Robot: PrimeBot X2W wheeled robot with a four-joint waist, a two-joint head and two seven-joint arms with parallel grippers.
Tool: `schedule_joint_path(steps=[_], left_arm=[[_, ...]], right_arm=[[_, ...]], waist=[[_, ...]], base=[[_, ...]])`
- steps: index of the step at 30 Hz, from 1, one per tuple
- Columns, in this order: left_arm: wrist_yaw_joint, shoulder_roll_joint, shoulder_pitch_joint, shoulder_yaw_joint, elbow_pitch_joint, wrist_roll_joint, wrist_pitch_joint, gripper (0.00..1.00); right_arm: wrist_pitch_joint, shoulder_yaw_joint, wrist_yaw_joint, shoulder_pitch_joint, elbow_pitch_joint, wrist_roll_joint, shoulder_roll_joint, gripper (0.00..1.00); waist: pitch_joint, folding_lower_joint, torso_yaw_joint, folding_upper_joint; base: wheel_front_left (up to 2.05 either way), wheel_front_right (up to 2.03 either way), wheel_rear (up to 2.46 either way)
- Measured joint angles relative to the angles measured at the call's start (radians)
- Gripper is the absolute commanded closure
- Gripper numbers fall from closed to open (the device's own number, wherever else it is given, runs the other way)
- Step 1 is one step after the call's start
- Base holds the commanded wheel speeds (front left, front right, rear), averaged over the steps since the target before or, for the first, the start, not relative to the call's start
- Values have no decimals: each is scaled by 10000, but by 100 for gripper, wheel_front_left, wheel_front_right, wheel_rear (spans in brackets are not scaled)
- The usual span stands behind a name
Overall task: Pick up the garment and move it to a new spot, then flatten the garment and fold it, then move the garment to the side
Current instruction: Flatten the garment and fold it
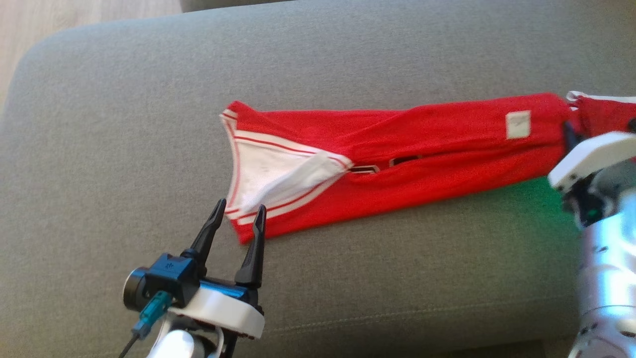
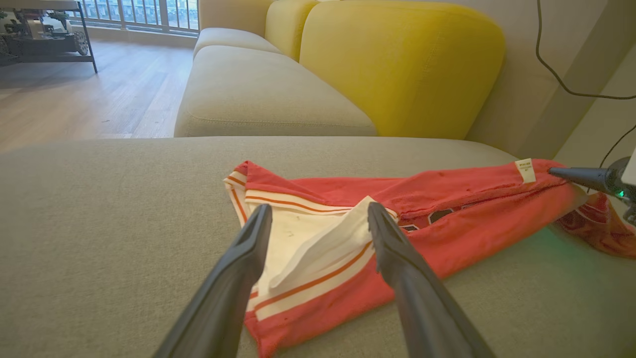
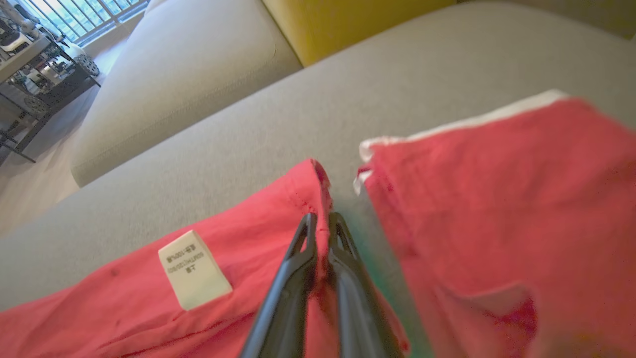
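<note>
A broad grey sofa cushion (image 1: 124, 149) is seen carrying a separate piece of red cloth at the far right and a red garment (image 1: 422, 149), which is laid lengthwise across it in a long, loosely folded band. Its white striped trim (image 1: 278, 184) is turned toward the left end, and a white label (image 1: 518, 124) is shown near the right.

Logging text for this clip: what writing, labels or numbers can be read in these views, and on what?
White care label sewn on the red garment: a few lines of small print, too blurred to read.
Black print on the garment's front: mostly tucked into the fold, unreadable.
Nothing else carries legible text.
</note>
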Motion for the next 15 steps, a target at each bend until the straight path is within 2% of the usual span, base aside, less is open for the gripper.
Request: schedule_joint_path(steps=[6, 15], left_arm=[[-10, -8, 0, 21, 8, 0, 0, 0], [-96, -157, 5, 17, 121, 0, 0, 0]], right_arm=[[1118, 717, -2, 92, -2447, 535, -109, 100], [2702, 3051, -2, 1193, -5908, 2424, 104, 100]], waist=[[-88, 0, -117, 0], [-209, -1, 245, 0]], base=[[0, 0, 0], [0, 0, 0]])
